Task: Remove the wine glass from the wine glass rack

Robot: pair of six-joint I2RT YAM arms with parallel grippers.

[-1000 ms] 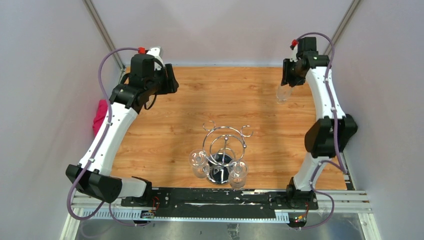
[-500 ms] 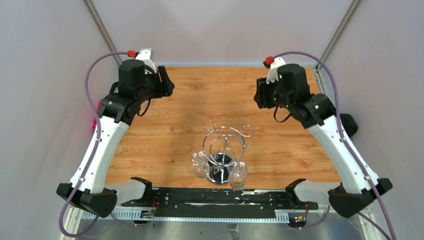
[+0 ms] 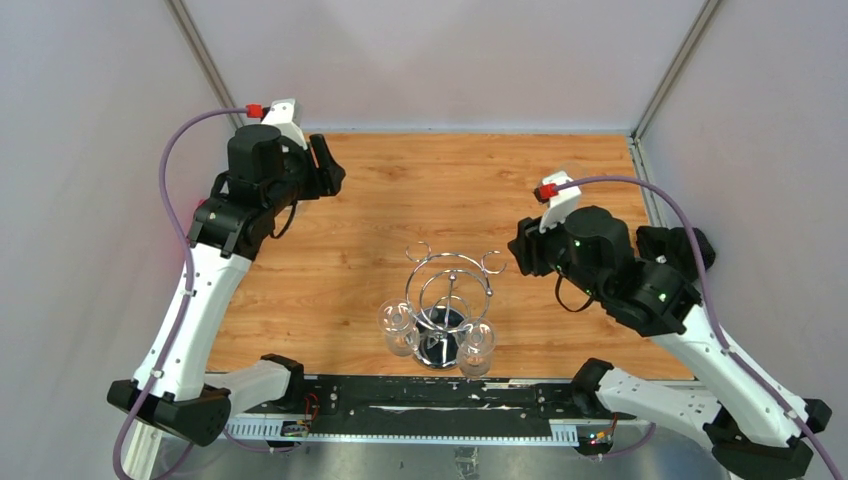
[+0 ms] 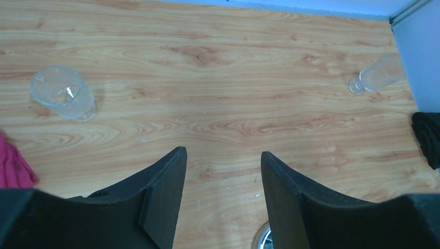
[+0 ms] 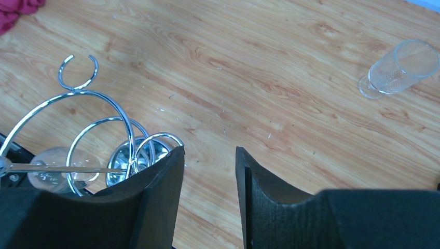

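Observation:
The chrome wine glass rack [image 3: 450,290] stands near the table's front middle. Two clear wine glasses [image 3: 398,326] [image 3: 476,346] hang from its near loops. My right gripper [image 3: 522,250] is open and empty, just right of the rack. In the right wrist view the gripper [image 5: 207,150] has the rack's loops [image 5: 98,124] and a hanging glass [image 5: 52,174] to its left. My left gripper [image 3: 326,166] is open and empty at the far left. In its wrist view the gripper [image 4: 223,155] is above bare wood, with the rack's base edge [image 4: 263,239] just showing.
A clear glass [image 4: 65,94] stands on the table at the far left. Another glass [image 4: 377,75] sits at the far right and also shows in the right wrist view [image 5: 402,63]. A pink cloth [image 4: 13,167] lies at the left edge.
My right arm has swung from the far right corner down toward the rack, away from a glass on the table there. My left arm has shifted slightly left.

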